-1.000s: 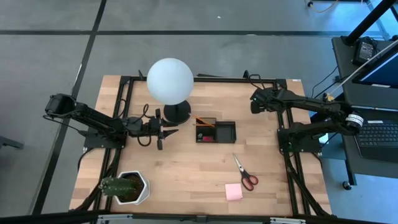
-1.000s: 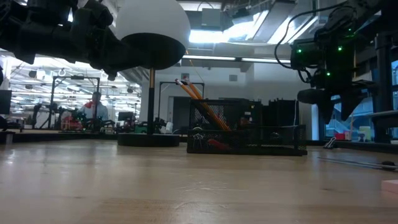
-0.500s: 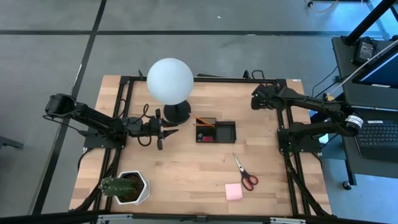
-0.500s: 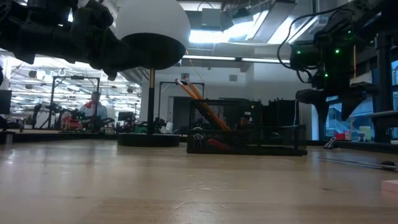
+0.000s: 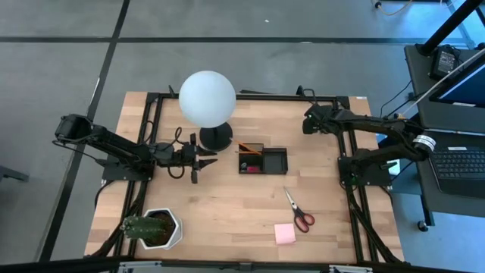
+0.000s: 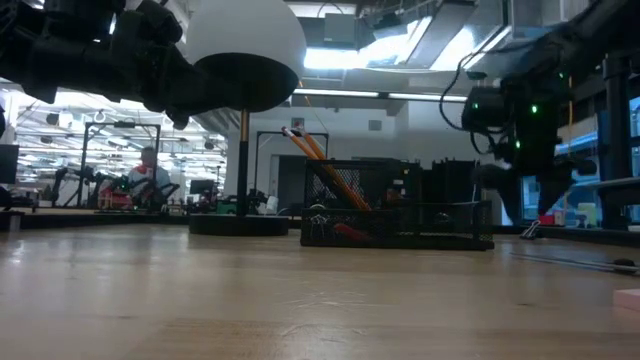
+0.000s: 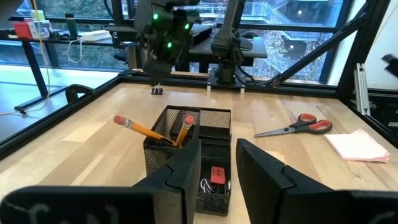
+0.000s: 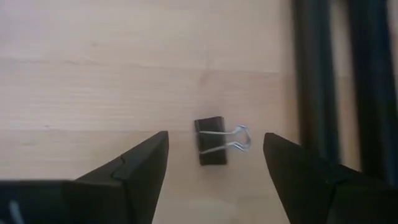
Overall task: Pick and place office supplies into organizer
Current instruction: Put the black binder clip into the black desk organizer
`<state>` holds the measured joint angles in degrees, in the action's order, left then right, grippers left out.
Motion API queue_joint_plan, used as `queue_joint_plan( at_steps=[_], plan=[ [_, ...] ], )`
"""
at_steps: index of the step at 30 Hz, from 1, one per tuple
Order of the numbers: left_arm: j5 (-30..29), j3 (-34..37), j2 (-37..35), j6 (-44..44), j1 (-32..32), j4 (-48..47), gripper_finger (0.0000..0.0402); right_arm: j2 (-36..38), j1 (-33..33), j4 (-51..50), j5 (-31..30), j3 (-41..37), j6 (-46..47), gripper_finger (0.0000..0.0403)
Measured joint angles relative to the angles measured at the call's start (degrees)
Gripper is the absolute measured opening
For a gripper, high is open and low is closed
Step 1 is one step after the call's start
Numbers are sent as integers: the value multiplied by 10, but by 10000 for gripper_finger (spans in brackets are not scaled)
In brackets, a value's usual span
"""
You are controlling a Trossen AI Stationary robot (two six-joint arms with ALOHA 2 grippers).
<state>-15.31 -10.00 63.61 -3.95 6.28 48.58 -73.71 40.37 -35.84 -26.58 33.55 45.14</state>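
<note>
Right gripper [image 8: 214,168], fingers spread wide, hangs over a small black binder clip [image 8: 211,142] beside the table's far-right black frame rail [image 8: 317,81].

On the bench [image 5: 227,212] the organizer [image 5: 263,161] sits mid-table, the lamp [image 5: 207,102] just behind-left of it. Scissors [image 5: 298,211] and the pad [image 5: 285,234] lie nearer the front right, the plant [image 5: 152,228] front left.

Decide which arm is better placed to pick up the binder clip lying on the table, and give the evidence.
Right. The right gripper hangs directly over the binder clip, fingers open on either side of it, at the table's far right corner. The left gripper sits by the organizer, far from the clip.
</note>
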Motion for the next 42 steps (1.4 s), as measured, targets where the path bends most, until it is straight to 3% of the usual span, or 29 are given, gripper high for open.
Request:
queue_joint_plan(
  at_steps=[8,19,34,42],
  plan=[
    [0,0,0,0,0,0,98,-13,27,112,7,-73,-27,264],
    [0,0,0,1,0,-1,98,-13,29,189,8,-93,-52,257],
    [0,0,0,2,0,-6,98,-13,29,185,27,-93,-54,120],
    [0,0,0,2,0,-6,98,-12,29,185,24,-92,-67,86]
  ],
)
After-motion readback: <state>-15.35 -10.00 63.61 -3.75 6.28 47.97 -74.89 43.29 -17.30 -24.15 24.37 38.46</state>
